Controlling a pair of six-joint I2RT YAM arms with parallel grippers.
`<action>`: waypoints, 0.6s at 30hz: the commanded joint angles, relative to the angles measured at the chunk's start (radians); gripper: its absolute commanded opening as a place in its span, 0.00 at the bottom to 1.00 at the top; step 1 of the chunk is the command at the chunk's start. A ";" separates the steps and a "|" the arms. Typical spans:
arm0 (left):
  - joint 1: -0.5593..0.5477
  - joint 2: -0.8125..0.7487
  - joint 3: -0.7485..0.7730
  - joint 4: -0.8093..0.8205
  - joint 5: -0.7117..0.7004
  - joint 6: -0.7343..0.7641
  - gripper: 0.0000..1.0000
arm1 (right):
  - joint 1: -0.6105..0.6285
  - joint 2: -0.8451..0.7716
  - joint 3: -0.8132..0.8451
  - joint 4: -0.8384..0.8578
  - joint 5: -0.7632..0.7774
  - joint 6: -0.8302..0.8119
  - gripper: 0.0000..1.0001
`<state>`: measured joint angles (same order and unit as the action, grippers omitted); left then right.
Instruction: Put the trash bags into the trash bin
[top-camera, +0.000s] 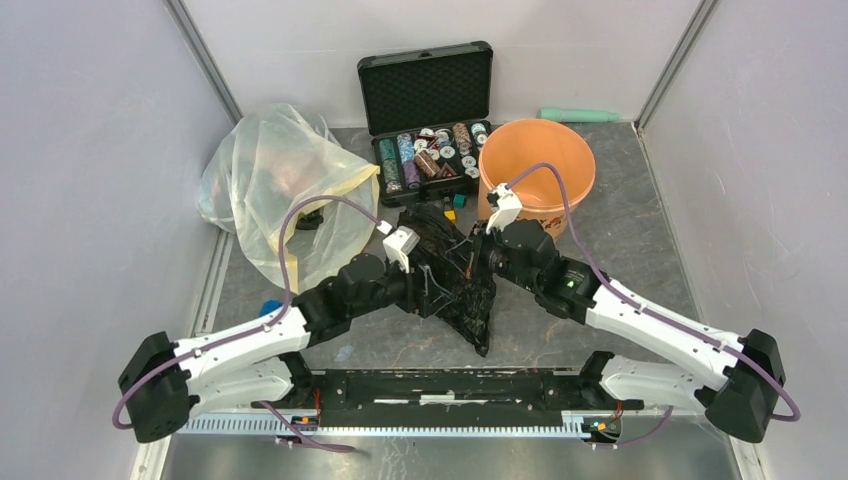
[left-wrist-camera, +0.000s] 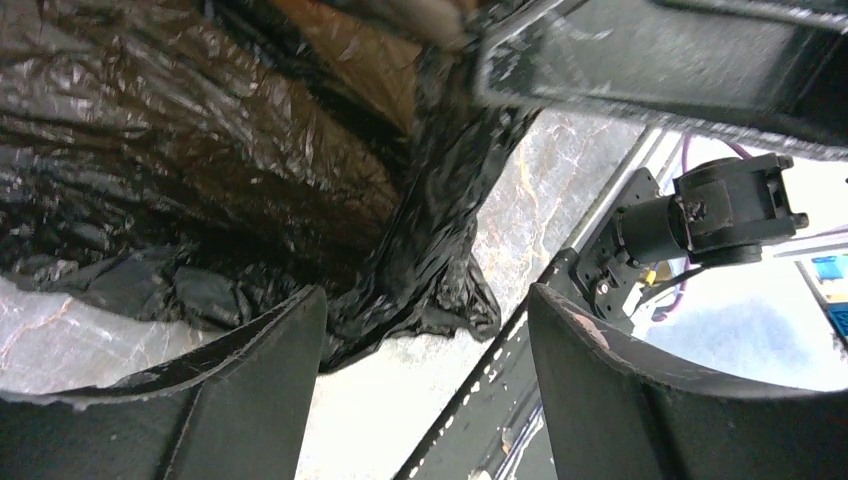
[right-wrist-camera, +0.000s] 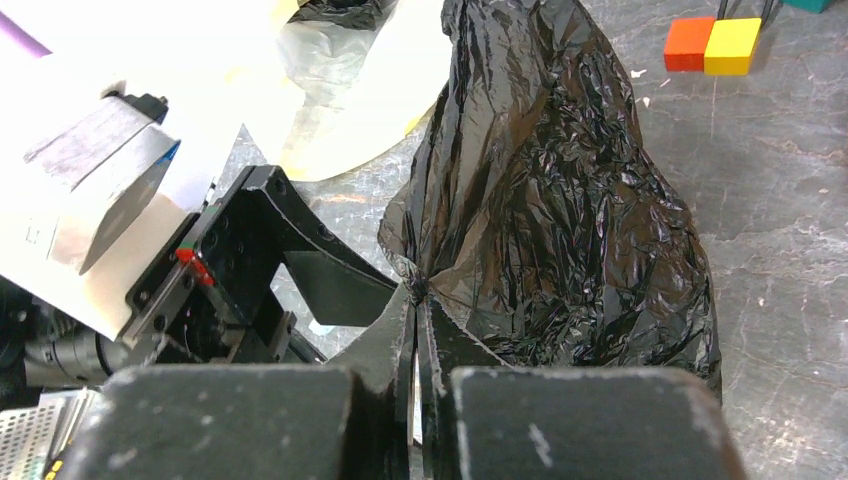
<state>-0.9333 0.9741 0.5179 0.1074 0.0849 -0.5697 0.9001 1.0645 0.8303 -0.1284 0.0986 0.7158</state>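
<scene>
**Item:** bag.

**Location:** outside the bin, on the bin's near side and a little to its left, apart from its wall. Not yet binned.

**Holding:**
- Right gripper: the jaws are closed flat on a pinched fold at the bag's edge. This is judged a carrying grip, fixing one point so the film can be lifted toward the bin.
- Left gripper: the jaws are wide apart with nothing between them, and the bag's lower folds hang just beyond its tips. It is judged to be placed for a second hold, because a single pinch would likely leave a long tail of loose film to catch on the bin's rim.

**Appearance:**
- The material is thin black plastic, glossy and heavily crinkled.
- It is bunched into a broad, puffed mass that narrows to a twisted neck at one end.
- A pointed tail hangs on the side away from the bin.
- The inner folds show brownish where light passes through.
- Whether this is one bag or several cannot be told.
</scene>
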 joint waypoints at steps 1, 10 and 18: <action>-0.060 0.054 0.087 0.049 -0.140 0.088 0.80 | -0.004 0.012 0.014 0.043 0.012 0.055 0.03; -0.074 0.153 0.147 -0.042 -0.351 0.038 0.38 | -0.004 -0.050 -0.044 0.060 0.011 -0.012 0.56; -0.071 0.104 0.122 -0.101 -0.379 -0.013 0.23 | -0.004 -0.292 -0.256 0.040 0.092 -0.225 0.79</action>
<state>-1.0054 1.1233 0.6312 0.0200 -0.2405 -0.5449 0.9001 0.8639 0.6556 -0.0986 0.1528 0.6323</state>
